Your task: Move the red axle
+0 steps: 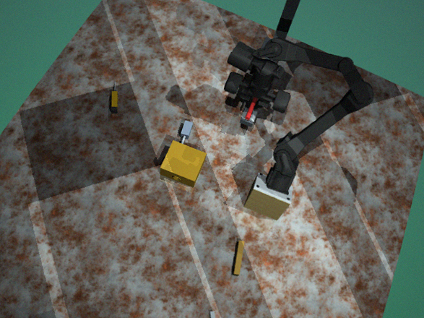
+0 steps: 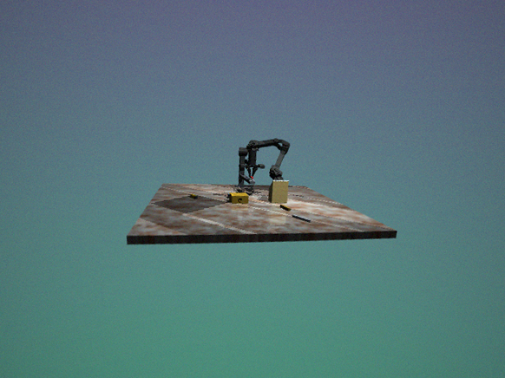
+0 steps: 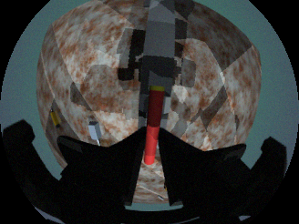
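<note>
Red axle (image 1: pixel 250 109) (image 2: pixel 252 177) (image 3: pixel 154 123) lies gripped between the fingers of the end effector (image 1: pixel 253 101) (image 2: pixel 252 175) (image 3: pixel 152 130), its yellow-tipped end projecting beyond them.

Black fingers grip a red axle (image 3: pixel 151 132) with a yellow end. Near the tabletop's (image 3: pixel 91 41) left edge lies a small yellow-and-black piece (image 3: pixel 55 118); a pale grey block (image 3: pixel 94 129) sits farther in from that edge.
</note>
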Tool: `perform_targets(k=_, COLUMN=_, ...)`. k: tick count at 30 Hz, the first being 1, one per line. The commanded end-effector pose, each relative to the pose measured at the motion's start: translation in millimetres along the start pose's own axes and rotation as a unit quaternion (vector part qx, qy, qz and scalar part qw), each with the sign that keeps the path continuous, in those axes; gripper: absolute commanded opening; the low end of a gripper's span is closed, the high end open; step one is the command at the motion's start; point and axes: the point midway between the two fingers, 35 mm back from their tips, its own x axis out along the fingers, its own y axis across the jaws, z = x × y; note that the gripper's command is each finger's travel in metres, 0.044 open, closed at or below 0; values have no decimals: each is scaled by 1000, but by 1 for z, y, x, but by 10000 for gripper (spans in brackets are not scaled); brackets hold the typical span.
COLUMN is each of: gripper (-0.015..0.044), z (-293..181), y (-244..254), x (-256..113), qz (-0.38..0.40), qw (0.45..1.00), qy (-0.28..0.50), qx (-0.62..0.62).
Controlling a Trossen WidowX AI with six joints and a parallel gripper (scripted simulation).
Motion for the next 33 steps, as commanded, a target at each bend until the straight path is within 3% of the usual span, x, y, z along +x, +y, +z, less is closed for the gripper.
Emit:
perform_targets(k=1, gripper=0, z=0, y=-1, x=7, qz=-1, qw=1000, qy=-1, qx=-2)
perform_targets(k=7, gripper=0, z=0, y=-1, x=12, qz=-1, qw=1000, qy=-2, qx=-2)
perform_targets(k=24, gripper=440, z=1, y=-1, x=5, qz=-1, qw=1000, qy=-2, qx=-2)
perform_targets(k=33, gripper=440, z=0, y=-1, x=-15, qz=-2, qw=1000, qy=-1, qx=-3)
